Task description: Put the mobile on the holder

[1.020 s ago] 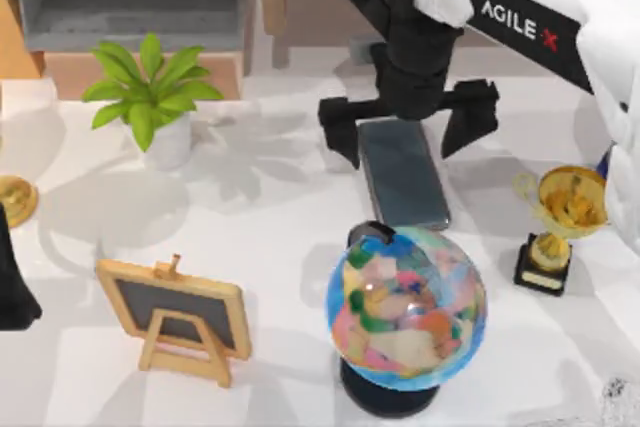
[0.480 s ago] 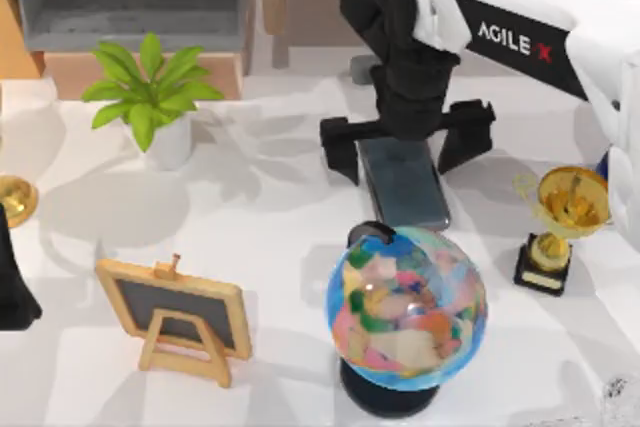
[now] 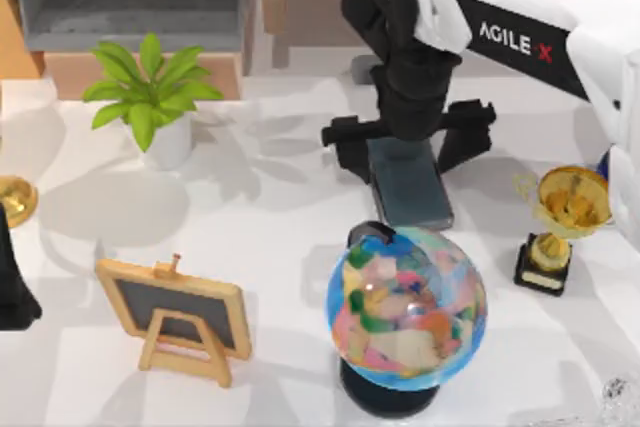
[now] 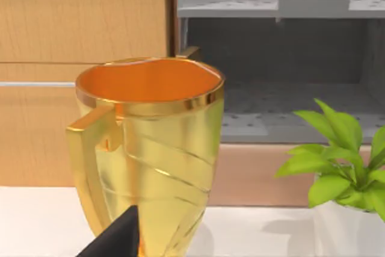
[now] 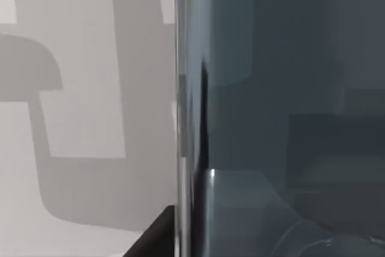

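Glossy dark glass marks the mobile (image 3: pixel 410 185), lying flat on the white bench (image 3: pixel 270 237) just behind the globe (image 3: pixel 406 307). My right pincer (image 3: pixel 408 149) straddles its far end, fingers closed on either side, the mobile gripped between them. I judge this the grasping step: next comes lifting. My left arm sits parked at the bench's left edge. Count: one mobile, one globe, one plant (image 3: pixel 150 87), one small blackboard (image 3: pixel 180 315), two gold trophies (image 3: pixel 560 222).
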You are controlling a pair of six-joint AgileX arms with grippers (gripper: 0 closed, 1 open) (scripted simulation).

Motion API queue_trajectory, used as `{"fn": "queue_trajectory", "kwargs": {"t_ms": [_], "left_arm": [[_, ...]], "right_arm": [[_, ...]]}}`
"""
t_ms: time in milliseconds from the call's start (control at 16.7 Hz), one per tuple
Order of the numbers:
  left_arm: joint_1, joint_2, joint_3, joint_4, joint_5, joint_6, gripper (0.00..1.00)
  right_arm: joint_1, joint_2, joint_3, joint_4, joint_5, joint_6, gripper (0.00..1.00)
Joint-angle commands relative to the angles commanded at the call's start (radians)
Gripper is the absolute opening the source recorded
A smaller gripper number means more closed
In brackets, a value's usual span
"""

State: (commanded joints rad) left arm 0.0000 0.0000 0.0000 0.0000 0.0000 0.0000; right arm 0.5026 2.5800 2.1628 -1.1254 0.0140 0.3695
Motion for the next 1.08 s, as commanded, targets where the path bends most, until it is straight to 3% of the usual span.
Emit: {"fn": "queue_trajectory", "kwargs": {"t_ms": [300,1080], "left_arm": [[0.000,0.000,0.000,0.000,0.000,0.000,1.00],[0.000,0.000,0.000,0.000,0.000,0.000,1.00]], "right_arm": [[0.000,0.000,0.000,0.000,0.000,0.000,0.02],[0.001,-0.045,0.033,-0.061,0.011,-0.005,0.00]]}}
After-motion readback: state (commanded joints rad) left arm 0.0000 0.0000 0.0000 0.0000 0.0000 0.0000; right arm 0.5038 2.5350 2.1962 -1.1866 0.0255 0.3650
